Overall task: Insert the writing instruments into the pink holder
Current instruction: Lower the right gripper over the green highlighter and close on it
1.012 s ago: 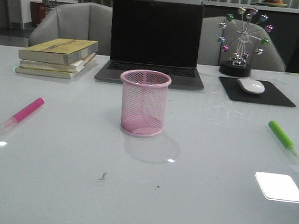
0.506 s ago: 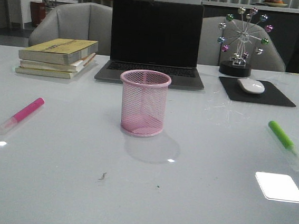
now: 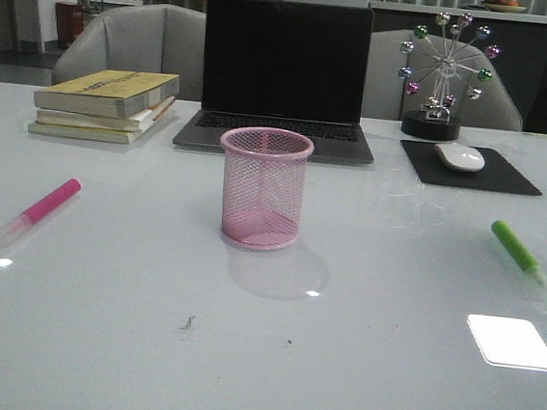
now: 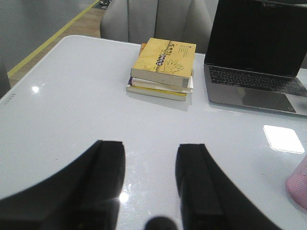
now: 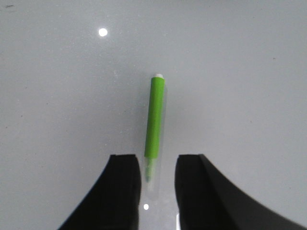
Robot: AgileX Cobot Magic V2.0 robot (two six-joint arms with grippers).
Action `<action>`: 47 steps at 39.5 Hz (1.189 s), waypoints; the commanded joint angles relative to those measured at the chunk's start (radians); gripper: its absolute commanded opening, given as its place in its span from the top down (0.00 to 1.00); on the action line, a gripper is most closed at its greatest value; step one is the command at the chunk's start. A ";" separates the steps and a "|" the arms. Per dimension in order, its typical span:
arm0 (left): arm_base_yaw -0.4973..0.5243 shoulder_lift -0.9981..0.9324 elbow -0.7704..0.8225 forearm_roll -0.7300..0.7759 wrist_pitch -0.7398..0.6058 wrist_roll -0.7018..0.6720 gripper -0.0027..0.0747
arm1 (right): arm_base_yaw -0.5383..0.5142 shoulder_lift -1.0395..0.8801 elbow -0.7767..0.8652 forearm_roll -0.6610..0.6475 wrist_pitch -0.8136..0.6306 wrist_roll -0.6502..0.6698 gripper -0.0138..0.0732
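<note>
No legible writing: yellow book [image 4: 164, 58] cover.

Holder [image 3: 263, 187] mid-table, bare tabletop [image 3: 131, 279] around; books [image 3: 104, 103], laptop [image 3: 282, 75] crowd far edge.

Pink holder [image 3: 262, 189]: wire-mesh cylindrical cup with rolled rim and solid base, standing upright and empty at the table's centre, just in front of the laptop; a sliver of it shows at the edge of the left wrist view [image 4: 298, 186]. Pink marker [image 3: 40, 209]: lying flat on the table well to the holder's left, angled, its clear cap toward the near edge. Green marker [image 3: 519, 252]: lying flat well to the holder's right, likewise angled, clear cap nearest; seen lengthwise in the right wrist view [image 5: 155, 122]
</note>
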 commanded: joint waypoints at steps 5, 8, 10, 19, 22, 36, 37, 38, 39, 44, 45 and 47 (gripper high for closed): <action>-0.005 0.002 -0.038 -0.010 -0.090 -0.007 0.51 | -0.001 0.110 -0.129 -0.011 0.020 -0.002 0.46; -0.005 0.002 -0.038 -0.010 -0.090 -0.007 0.51 | -0.001 0.161 -0.160 -0.011 0.048 -0.002 0.46; -0.005 0.002 -0.038 -0.010 -0.090 -0.007 0.51 | -0.001 0.191 -0.178 -0.011 0.060 -0.002 0.46; -0.005 0.002 -0.038 -0.010 -0.090 -0.007 0.51 | -0.001 0.304 -0.251 -0.013 0.078 -0.002 0.46; -0.005 0.002 -0.038 -0.010 -0.090 -0.007 0.51 | -0.001 0.333 -0.272 -0.013 0.082 -0.002 0.46; -0.005 0.002 -0.038 -0.010 -0.090 -0.007 0.51 | -0.001 0.451 -0.349 -0.011 0.131 -0.002 0.46; -0.005 0.002 -0.038 -0.010 -0.090 -0.007 0.51 | 0.000 0.457 -0.350 -0.010 0.130 -0.002 0.46; -0.005 0.002 -0.038 -0.010 -0.090 -0.007 0.51 | 0.000 0.459 -0.352 -0.010 0.128 -0.002 0.46; -0.005 0.002 -0.038 -0.010 -0.090 -0.007 0.51 | 0.000 0.464 -0.353 -0.010 0.128 -0.002 0.46; -0.005 0.002 -0.038 -0.010 -0.090 -0.007 0.51 | 0.000 0.471 -0.360 -0.010 0.123 -0.002 0.46; -0.005 0.002 -0.038 -0.010 -0.090 -0.007 0.51 | 0.000 0.472 -0.360 -0.010 0.123 -0.002 0.46; -0.005 0.002 -0.038 -0.010 -0.090 -0.007 0.51 | 0.000 0.474 -0.360 -0.010 0.121 -0.002 0.46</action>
